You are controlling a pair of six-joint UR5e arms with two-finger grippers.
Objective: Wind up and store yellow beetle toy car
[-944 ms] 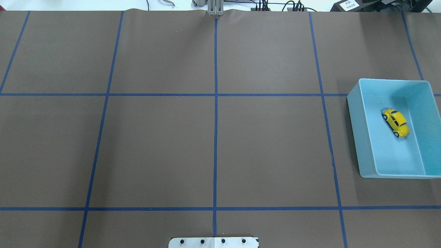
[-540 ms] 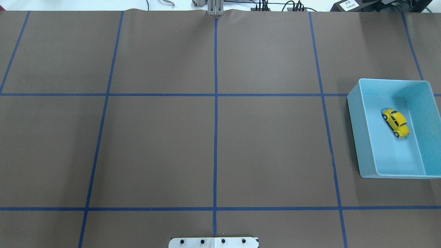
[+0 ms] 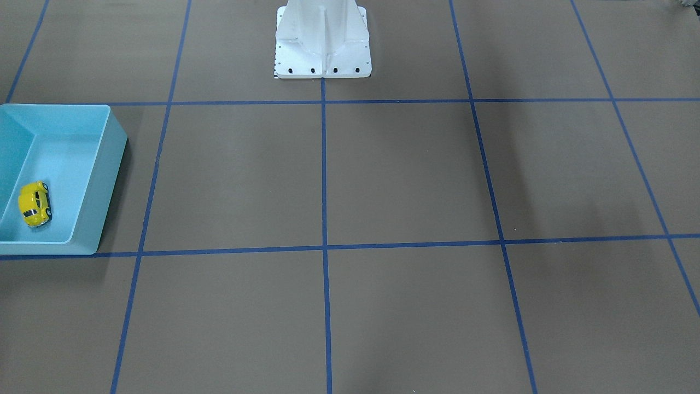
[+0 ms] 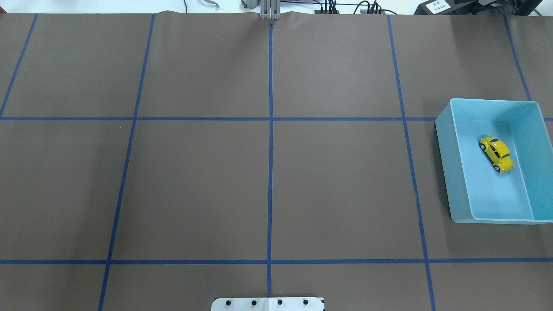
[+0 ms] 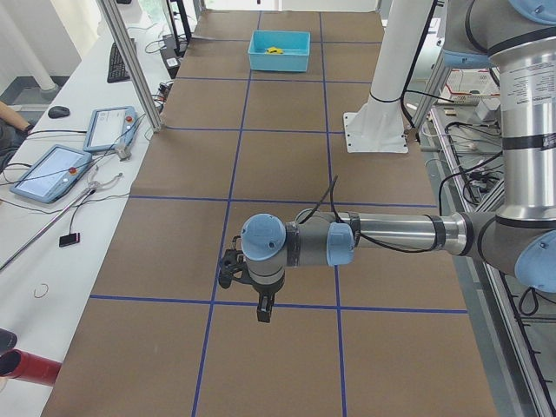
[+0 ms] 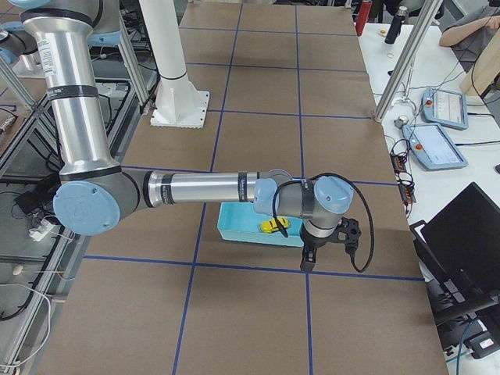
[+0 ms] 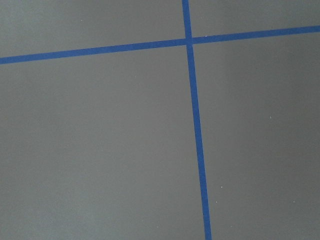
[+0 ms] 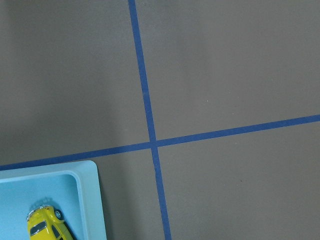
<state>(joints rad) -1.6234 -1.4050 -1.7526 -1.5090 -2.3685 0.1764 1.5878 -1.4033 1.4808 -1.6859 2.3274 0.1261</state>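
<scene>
The yellow beetle toy car (image 4: 497,153) stands on its wheels inside a light-blue bin (image 4: 449,172) at the table's right side. The car also shows in the front view (image 3: 34,204) within the bin (image 3: 101,180), and in the right wrist view (image 8: 45,227) at the bottom left. My right gripper (image 6: 307,262) hangs beside the bin, on the side away from the base, clear of the car. My left gripper (image 5: 263,311) hangs over bare table far from the bin. Both show only in side views, so I cannot tell whether they are open or shut.
Brown table cover with a blue tape grid. The white robot pedestal (image 3: 322,38) stands at the table's middle edge. Teach pendants (image 5: 52,171) and cables lie on the side bench, with aluminium posts (image 5: 130,61) along it.
</scene>
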